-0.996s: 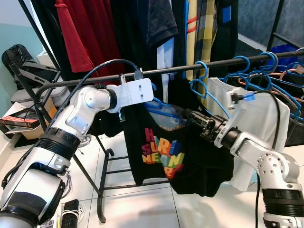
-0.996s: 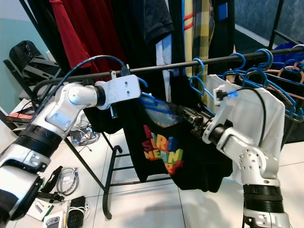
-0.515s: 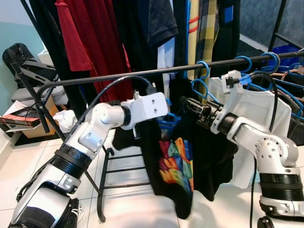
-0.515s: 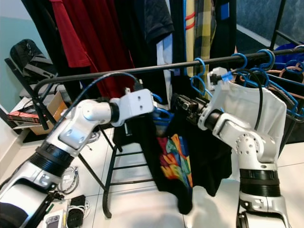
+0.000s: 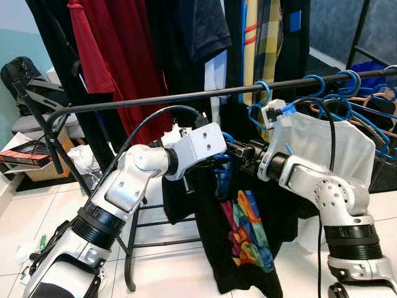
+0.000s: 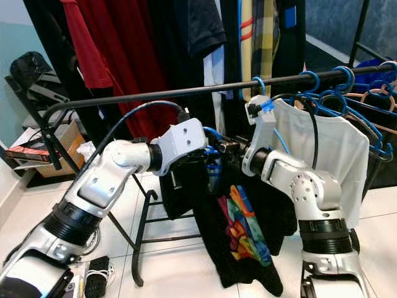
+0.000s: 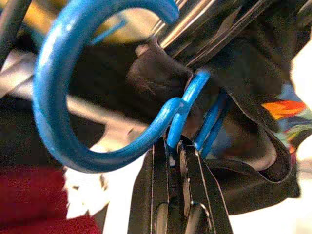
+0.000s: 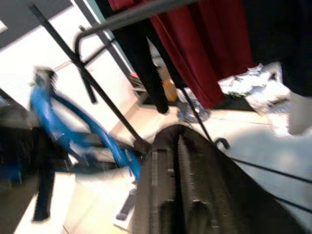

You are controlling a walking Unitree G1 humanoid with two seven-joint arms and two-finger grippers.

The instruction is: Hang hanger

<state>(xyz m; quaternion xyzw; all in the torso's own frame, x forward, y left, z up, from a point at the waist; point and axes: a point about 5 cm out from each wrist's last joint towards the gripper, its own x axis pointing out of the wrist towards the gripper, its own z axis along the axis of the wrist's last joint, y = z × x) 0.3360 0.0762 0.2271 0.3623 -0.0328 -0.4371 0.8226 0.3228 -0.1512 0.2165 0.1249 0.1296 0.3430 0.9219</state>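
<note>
The left arm reaches up and across from the lower left, elbow bent, its white wrist block level just under the black rail (image 5: 155, 99). The left gripper (image 7: 176, 146) has its black fingers pressed together on the neck of the blue hanger (image 7: 73, 97), right below the hook (the wrist view shows the hook's open curl standing clear above the fingers, not over any bar). The right arm rises from the lower right, bends at the shoulder and points its forearm leftward, so the right gripper (image 5: 239, 151) meets the left one at the hanger. Its fingers lie close side by side in the right wrist view, with dark cloth around them, but whether they pinch anything cannot be told.

The hanger carries a black T-shirt (image 5: 245, 236) with a bright multicoloured print, which hangs below both grippers, lower than the rail and in front of it. The hanger is not on the rail.

Along the rail, the stretch to the left of the grippers is bare bar, with red garments (image 5: 118, 56) hanging behind it from a higher level. To the right the rail is crowded: a white shirt (image 5: 338, 143) and a cluster of blue hangers (image 5: 347, 87) sit just beside the right arm. Below lies white tiled floor (image 5: 167, 261).
</note>
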